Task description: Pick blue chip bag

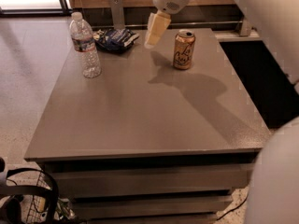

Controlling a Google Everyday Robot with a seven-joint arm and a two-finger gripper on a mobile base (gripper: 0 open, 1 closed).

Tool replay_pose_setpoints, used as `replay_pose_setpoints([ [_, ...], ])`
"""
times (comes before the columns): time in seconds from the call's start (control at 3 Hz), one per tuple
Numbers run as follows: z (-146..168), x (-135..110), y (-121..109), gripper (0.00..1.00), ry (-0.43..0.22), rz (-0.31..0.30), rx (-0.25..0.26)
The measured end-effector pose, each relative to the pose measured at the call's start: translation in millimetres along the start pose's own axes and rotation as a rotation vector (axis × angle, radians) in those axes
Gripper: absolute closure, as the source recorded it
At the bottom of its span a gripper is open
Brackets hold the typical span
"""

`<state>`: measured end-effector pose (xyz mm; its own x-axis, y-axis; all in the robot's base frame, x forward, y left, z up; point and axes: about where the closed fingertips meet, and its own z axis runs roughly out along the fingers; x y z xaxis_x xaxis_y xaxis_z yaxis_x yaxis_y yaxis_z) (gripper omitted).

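Note:
The blue chip bag (114, 38) is a crumpled navy foil bag with white markings, lying at the far left edge of the grey table (140, 106). My gripper (154, 33) hangs above the far middle of the table, to the right of the bag and apart from it, with its cream fingers (156, 27) pointing down. It holds nothing. A gold-orange drink can (184, 49) stands to the right of the gripper.
A clear plastic water bottle (84, 45) stands on the left part of the table, in front of the bag. A low wall with metal posts (116, 10) runs behind the table. A black basket (28, 204) sits on the floor at the lower left.

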<state>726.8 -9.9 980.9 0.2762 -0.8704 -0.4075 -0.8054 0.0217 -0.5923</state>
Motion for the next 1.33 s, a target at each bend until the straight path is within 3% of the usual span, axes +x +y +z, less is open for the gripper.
replay_pose_setpoints([
  [0.67,92,1,-18,0.0,0.025,0.016,-0.06],
  [1.33,148,-8,-13,0.0,0.047,0.012,-0.118],
])
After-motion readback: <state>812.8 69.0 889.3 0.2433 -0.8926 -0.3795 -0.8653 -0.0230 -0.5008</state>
